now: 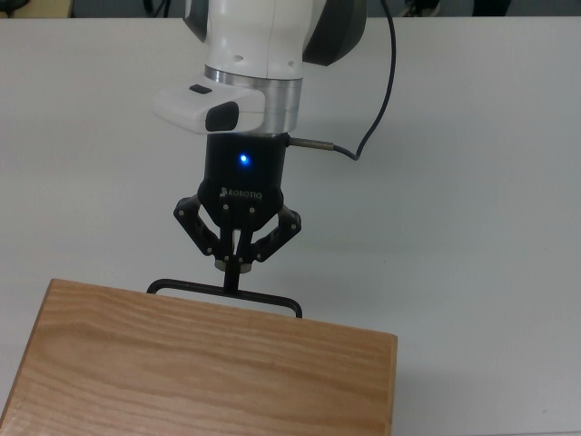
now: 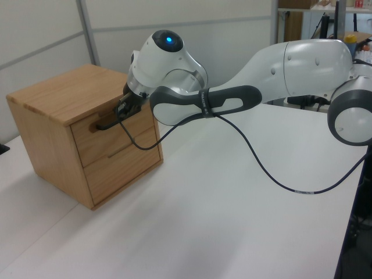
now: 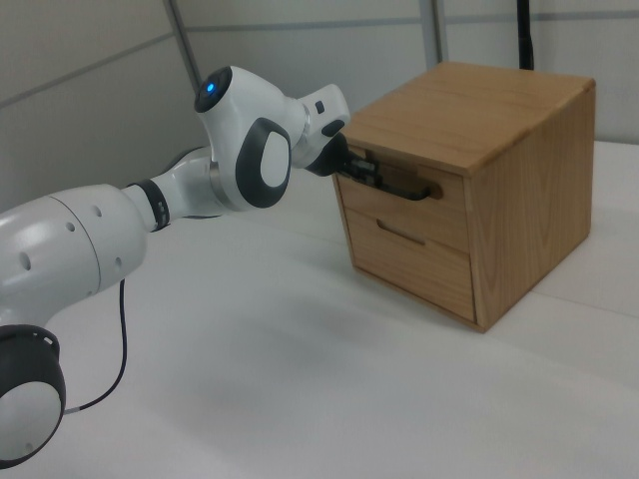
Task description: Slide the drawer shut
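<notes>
Only from the side views, drawer front flush.

The plain white matte tabletop spans the scene. Behind it stand pale grey wall panels divided by thin metal strips. Lighting is even and diffuse.

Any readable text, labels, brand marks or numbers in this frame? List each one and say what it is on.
"ROBOTIQ": white lettering on the black body of the gripper, below its blue light, in the top view.
Small marking on the arm's dark band in the left view: too small to read.
No text shows on the drawer or the cabinet.
</notes>
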`<state>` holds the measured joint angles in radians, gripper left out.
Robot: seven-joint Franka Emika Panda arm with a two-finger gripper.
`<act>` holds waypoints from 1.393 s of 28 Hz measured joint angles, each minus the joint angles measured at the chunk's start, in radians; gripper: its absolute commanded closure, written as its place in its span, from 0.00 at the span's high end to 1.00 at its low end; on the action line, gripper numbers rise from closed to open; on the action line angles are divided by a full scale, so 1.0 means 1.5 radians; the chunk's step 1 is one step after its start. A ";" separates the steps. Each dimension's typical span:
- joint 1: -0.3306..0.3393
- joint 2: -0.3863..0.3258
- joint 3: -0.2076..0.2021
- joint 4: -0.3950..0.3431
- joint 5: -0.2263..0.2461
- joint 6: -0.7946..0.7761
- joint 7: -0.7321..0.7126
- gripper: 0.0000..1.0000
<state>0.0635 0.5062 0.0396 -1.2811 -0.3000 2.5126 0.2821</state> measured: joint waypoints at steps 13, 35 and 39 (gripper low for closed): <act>-0.004 -0.018 0.000 -0.001 0.000 -0.135 0.000 0.00; 0.000 -0.125 0.011 -0.018 0.102 -0.452 -0.014 0.00; 0.002 -0.162 0.014 -0.051 0.115 -0.471 -0.018 0.00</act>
<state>0.0666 0.2632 0.0600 -1.3579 -0.1276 1.8064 0.2550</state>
